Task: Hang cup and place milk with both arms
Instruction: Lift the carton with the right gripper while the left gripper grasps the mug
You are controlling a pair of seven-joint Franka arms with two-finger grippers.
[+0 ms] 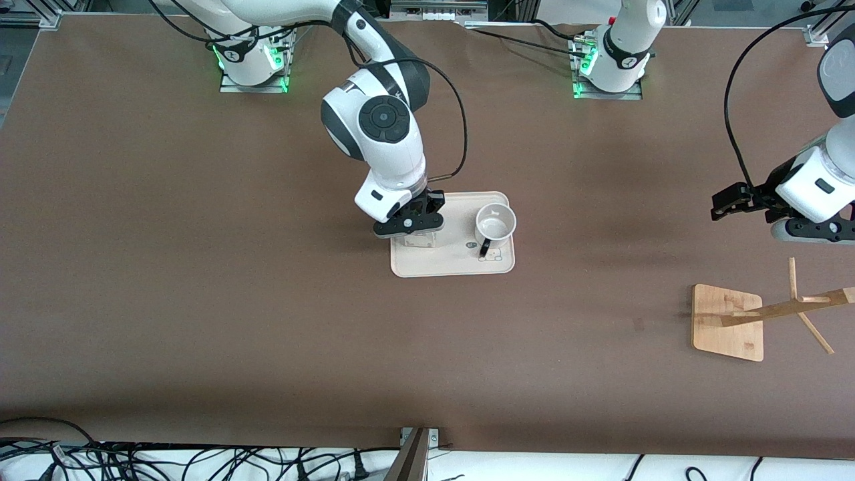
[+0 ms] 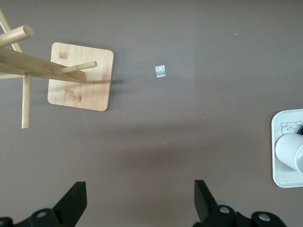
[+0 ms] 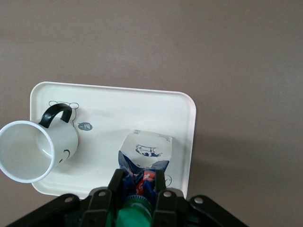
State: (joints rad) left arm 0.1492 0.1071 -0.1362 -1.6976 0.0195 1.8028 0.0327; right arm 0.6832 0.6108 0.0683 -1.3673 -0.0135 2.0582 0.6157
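The milk [image 3: 144,156], a blue and white carton with a green cap, stands on the cream tray [image 3: 142,104] at the end toward the right arm. My right gripper [image 3: 139,182] is closing on the carton's folded top, its fingers at both sides just past the cap. In the front view the right gripper [image 1: 409,224] covers most of the milk [image 1: 422,240]. The cup [image 1: 495,224], white with a black handle, stands upright on the same tray [image 1: 454,264], beside the carton. My left gripper [image 1: 725,204] hangs open over bare table near the wooden rack [image 1: 728,321].
The wooden rack [image 2: 80,75] has a square base and slanted pegs, toward the left arm's end of the table. A small scrap of tape [image 2: 160,71] lies on the brown table between rack and tray. Cables run along the table edge nearest the front camera.
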